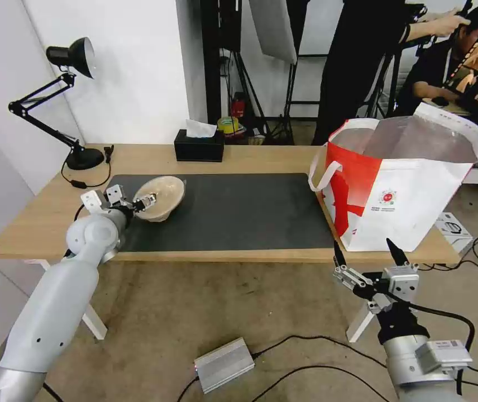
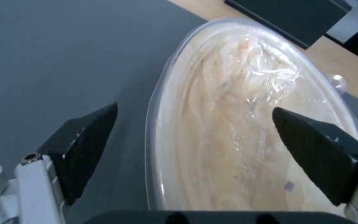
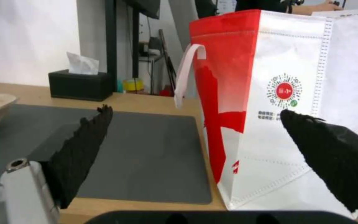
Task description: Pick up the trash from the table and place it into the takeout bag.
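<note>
The trash in view is a beige paper bowl (image 1: 169, 192) with crumpled clear plastic inside, sitting on the left part of the dark grey mat (image 1: 239, 206) on the table (image 1: 261, 157). My left gripper (image 1: 148, 200) is open at the bowl's near-left rim. In the left wrist view the bowl (image 2: 237, 124) lies between the spread fingers (image 2: 88, 146) of that gripper (image 2: 193, 124), one over the mat and one over the bowl's inside. The takeout bag (image 1: 406, 201) stands open on the table's right end. My right gripper (image 1: 364, 248) hangs open above the table's front edge, in front of the bag (image 3: 270, 62).
A black tissue box (image 1: 199, 148) sits at the table's back edge and a black desk lamp (image 1: 71, 61) at the back left. On the floor lie a silver box (image 1: 225, 363) and cables. People and stands are behind the table.
</note>
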Controlling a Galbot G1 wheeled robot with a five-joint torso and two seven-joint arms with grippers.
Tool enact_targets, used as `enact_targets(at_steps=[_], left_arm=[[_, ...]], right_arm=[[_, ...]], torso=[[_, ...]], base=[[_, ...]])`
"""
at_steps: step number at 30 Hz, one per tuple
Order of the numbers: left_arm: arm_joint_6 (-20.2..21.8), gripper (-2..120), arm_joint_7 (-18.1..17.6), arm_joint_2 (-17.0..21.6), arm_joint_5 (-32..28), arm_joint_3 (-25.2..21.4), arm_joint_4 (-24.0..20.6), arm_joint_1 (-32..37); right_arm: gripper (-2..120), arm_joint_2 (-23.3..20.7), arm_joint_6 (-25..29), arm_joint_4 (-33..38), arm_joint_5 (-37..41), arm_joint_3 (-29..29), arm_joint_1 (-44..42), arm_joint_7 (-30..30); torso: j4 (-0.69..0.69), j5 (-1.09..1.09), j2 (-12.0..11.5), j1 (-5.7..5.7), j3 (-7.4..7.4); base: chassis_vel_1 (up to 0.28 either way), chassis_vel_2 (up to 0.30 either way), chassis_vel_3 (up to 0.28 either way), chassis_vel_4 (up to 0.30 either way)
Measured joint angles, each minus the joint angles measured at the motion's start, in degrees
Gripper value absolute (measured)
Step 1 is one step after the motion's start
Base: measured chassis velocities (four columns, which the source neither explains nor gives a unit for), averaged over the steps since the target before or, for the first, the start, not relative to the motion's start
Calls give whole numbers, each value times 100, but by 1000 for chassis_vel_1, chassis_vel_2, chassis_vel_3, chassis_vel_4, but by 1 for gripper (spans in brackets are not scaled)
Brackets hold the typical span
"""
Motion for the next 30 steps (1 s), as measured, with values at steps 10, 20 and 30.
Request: enact_targets(at_steps=[10,20,30], left_arm=[[146,100,-82,-39,-62,20,63,-35],[310,87,-384,-145,-298,19,32,-53],[350,54,-482,-183,-342,23,-8,-43]], right_arm=[[100,-7,4,0,6,0,5,6],[100,-8,7,10,10,-1,5,12],[100,-8,8,11,13,-6,14,13]], torso=[[0,0,0,0,0],[0,0,0,0,0],[-1,1,0,0,0]], base=[[0,0,0,0],[0,0,0,0],[0,0,0,0]])
